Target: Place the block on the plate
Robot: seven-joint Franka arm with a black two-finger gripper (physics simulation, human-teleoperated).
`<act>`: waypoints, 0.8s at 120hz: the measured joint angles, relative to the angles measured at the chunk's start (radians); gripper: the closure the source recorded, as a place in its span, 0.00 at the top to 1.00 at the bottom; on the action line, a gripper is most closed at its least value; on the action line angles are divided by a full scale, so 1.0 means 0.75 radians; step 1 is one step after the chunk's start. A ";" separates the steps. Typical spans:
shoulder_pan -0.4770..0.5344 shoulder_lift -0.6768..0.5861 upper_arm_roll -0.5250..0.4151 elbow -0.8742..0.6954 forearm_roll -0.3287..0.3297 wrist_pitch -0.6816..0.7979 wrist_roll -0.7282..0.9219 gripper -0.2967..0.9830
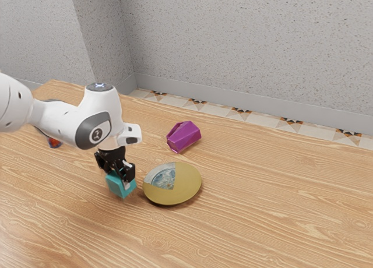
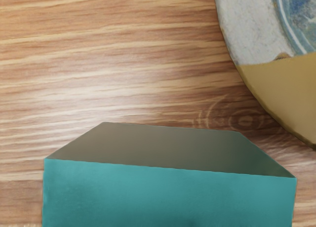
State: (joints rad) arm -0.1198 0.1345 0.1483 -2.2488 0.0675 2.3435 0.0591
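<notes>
Teal block (image 1: 119,189) at our gripper's (image 1: 121,176) tip, just beside the plate (image 1: 185,189).
We cannot tell whether it is clamped.

The block (image 1: 119,188) was teal, the faceted thing (image 1: 184,136) purple. The plate (image 1: 187,183) was mustard with a grey-and-blue mottled wedge, the table (image 1: 262,215) tan with wavy grain.

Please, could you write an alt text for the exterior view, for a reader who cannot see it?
A black gripper is at a teal block beside a gold-and-patterned plate on a wooden table; its white arm reaches from the exterior view's left. A purple faceted object lies beyond the plate.
</notes>
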 joint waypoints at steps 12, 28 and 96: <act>-0.018 -0.042 -0.001 0.000 0.038 -0.031 -0.015 0.52; -0.043 -0.078 -0.001 0.006 0.088 -0.068 -0.036 0.52; -0.069 0.145 -0.199 0.347 0.166 -0.174 -0.088 0.52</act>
State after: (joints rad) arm -0.1714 0.2431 -0.0012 -1.9888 0.1920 2.2128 -0.0065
